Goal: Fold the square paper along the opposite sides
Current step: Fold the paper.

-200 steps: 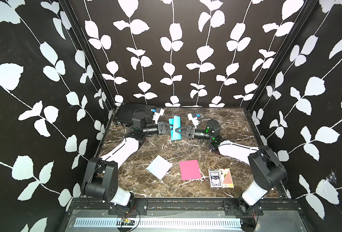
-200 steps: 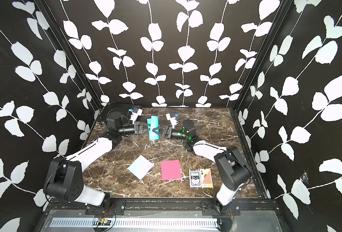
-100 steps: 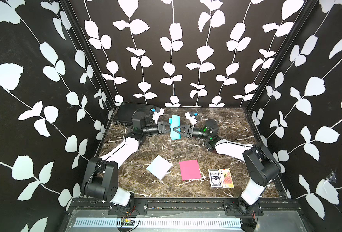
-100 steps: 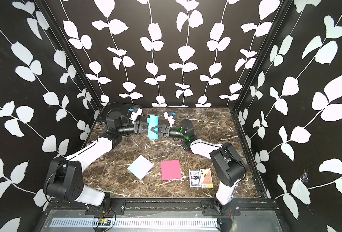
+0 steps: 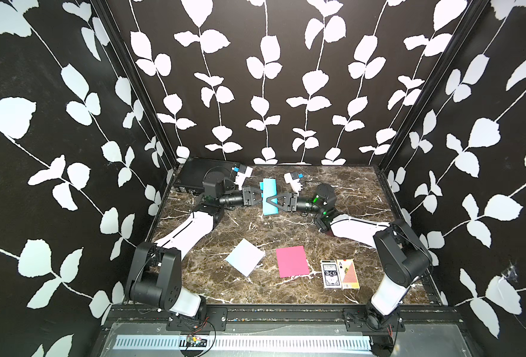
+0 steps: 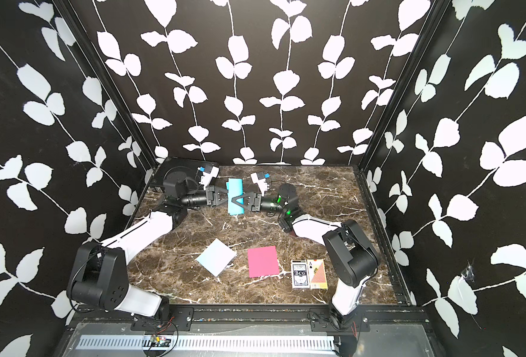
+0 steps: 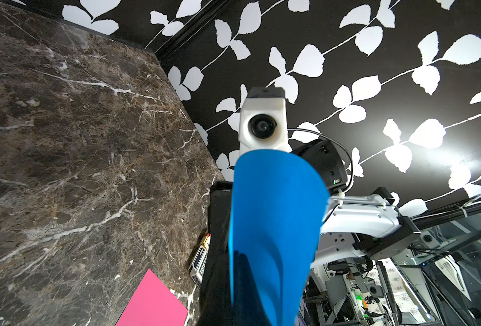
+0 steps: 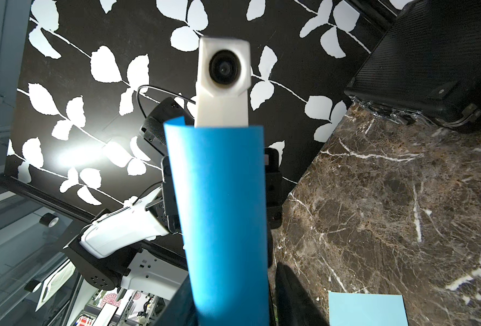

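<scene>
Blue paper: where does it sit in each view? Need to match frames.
Top view: blue paper at rear centre of the marble table.
Top view: blue paper, same place.
Left wrist: blue paper mid-frame, close up, curled.
Right wrist: blue paper mid-frame, close up.
Shared landmark: marble table, in all four.

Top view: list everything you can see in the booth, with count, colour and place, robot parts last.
blue paper: one, bright blue, bent, far middle, between the grippers
pale blue paper: one, light blue, flat, near middle of the table
pink paper: one, pink, flat, beside the pale sheet
card boxes: two, one black-and-white, one red-orange, side by side, by the right arm's base
black case: one, black, far left corner
table: one, brown marble
left gripper: one, black, shut on the blue paper
right gripper: one, black, at the paper's opposite side, grip unclear
</scene>
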Robot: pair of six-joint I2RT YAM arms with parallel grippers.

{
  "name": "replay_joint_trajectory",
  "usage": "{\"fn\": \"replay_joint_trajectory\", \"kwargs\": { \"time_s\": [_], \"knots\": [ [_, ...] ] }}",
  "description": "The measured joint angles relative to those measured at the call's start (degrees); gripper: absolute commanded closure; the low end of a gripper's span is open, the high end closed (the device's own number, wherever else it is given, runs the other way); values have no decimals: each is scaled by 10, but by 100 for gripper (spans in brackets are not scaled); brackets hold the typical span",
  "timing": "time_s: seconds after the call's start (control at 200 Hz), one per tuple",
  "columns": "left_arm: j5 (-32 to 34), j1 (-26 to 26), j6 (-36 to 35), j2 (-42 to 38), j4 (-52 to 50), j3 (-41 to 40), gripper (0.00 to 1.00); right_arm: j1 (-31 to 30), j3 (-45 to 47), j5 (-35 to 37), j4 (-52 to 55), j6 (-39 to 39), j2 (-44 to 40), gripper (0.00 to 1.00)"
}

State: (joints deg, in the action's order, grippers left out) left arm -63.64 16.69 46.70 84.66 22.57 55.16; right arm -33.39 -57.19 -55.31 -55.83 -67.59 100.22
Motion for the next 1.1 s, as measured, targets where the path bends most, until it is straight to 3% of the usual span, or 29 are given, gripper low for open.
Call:
{"fn": "replay_joint_trajectory", "kwargs": {
  "time_s": [0.78,1.1],
  "knots": [
    [0,0,0,0,0,0,100,0,-1,-9,12,3,0,75],
    [0,0,0,0,0,0,100,0,-7,-7,20,5,0,77]
  ]
}}
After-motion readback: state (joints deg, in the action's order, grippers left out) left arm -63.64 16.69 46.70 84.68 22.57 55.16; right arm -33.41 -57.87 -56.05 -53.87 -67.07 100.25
